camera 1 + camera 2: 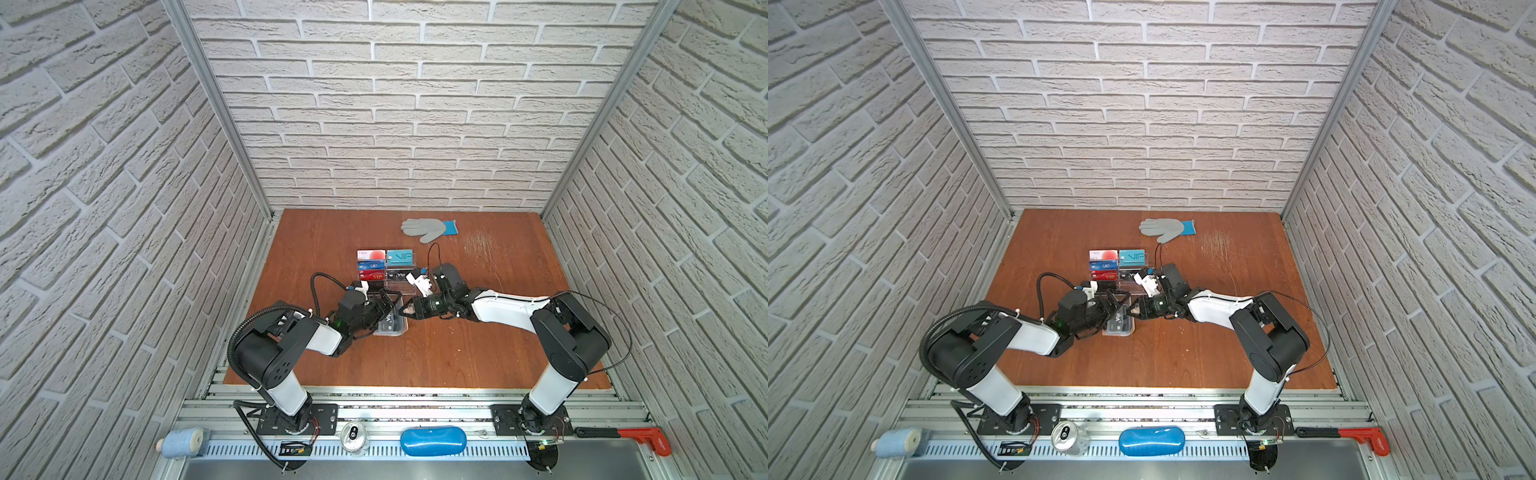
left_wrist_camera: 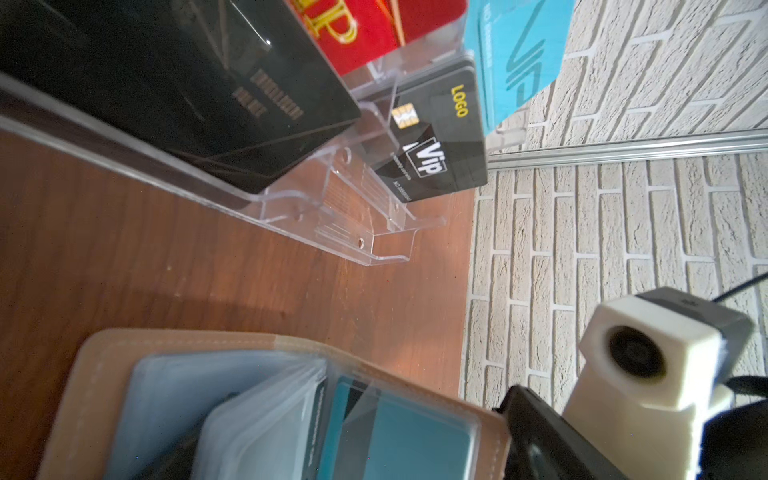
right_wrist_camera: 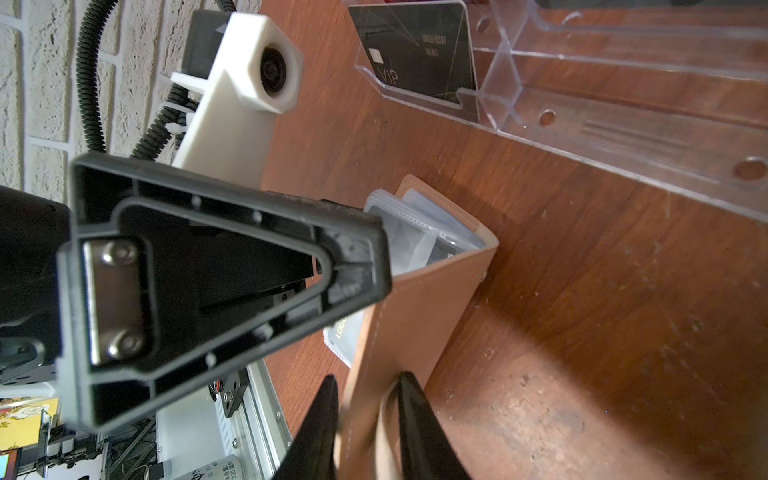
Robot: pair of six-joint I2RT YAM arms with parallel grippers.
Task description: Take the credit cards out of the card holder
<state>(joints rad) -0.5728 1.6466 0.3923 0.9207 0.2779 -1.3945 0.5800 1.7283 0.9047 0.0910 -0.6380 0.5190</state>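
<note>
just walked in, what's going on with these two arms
An open tan leather-look card holder lies on the brown wooden table with both robot pincers at it. The right pincer has the cover flap between its fingers, while the left pincer, wide open, sits over the clear sleeve pages. A teal card is in a sleeve; other cards stand in the clear acrylic tiered stand.

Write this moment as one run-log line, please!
left tool open over card holder | right tool astride its cover, grip unclear | teal credit card inside

Acrylic stand [image 1: 398, 286] just behind card holder [image 1: 392, 328].
</note>
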